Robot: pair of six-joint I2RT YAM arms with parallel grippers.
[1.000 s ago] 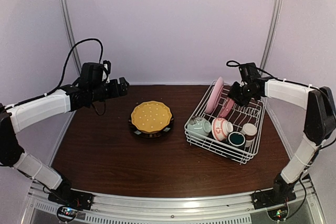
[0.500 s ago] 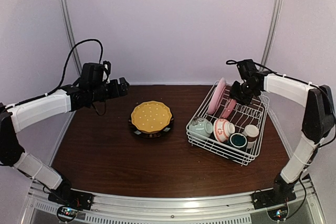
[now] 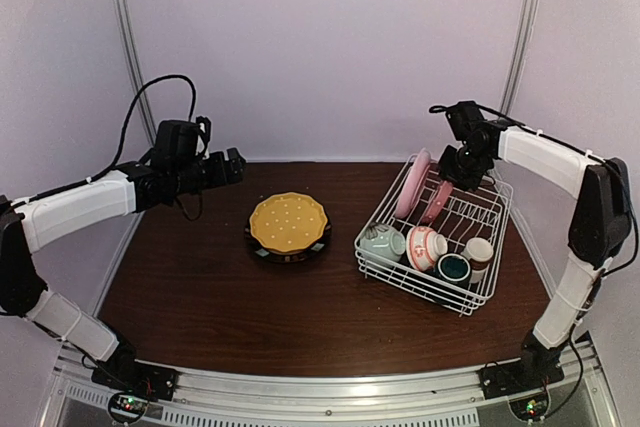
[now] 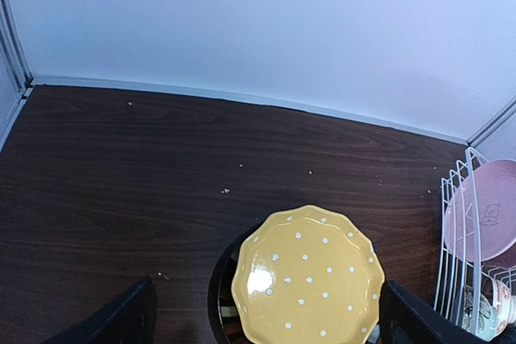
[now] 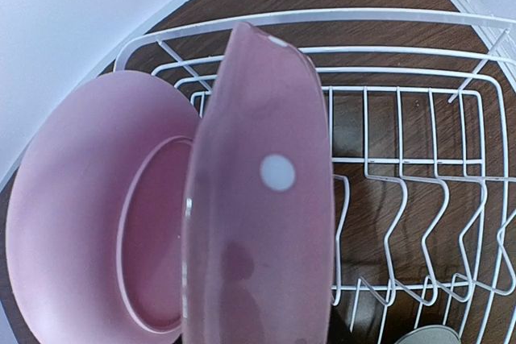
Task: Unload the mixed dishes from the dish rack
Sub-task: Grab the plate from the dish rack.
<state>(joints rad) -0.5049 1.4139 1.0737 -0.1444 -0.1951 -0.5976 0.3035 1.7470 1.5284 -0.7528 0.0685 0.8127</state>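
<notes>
Two pink plates (image 3: 412, 187) stand on edge at the far end of the dish rack (image 3: 410, 287), which sits by the counter's (image 3: 200, 287) right edge, and the right claw (image 3: 456, 173) hangs just above them. Any writing? Only a faint drawn mark on a pink plate at the right border of the left wrist view, too small to read.

Up close from the right wrist, the front pink plate (image 5: 258, 223) fills the middle edge-on, with the second pink plate (image 5: 81, 199) behind it. That claw's own fingers are out of the shot but for their dark tips at the bottom edge, on either side of the plate, so I cannot tell how wide it stands or whether it touches the rim.

At the rack's near end, the pale green bowl (image 3: 380, 242), the red-patterned bowl (image 3: 423, 245) and two small cups (image 3: 452, 267) lie bunched together, partly masked by wire.

Mid-counter, the yellow dotted plate (image 3: 288, 221) covers the black-rimmed plate (image 3: 290, 251) under it, leaving only a dark rim showing.

The left claw (image 3: 238, 159) hovers near the far left corner, its fingers (image 4: 129, 316) spread wide.

Since a second ago the right arm has lifted a touch toward the far edge, while the left arm has not budged.
</notes>
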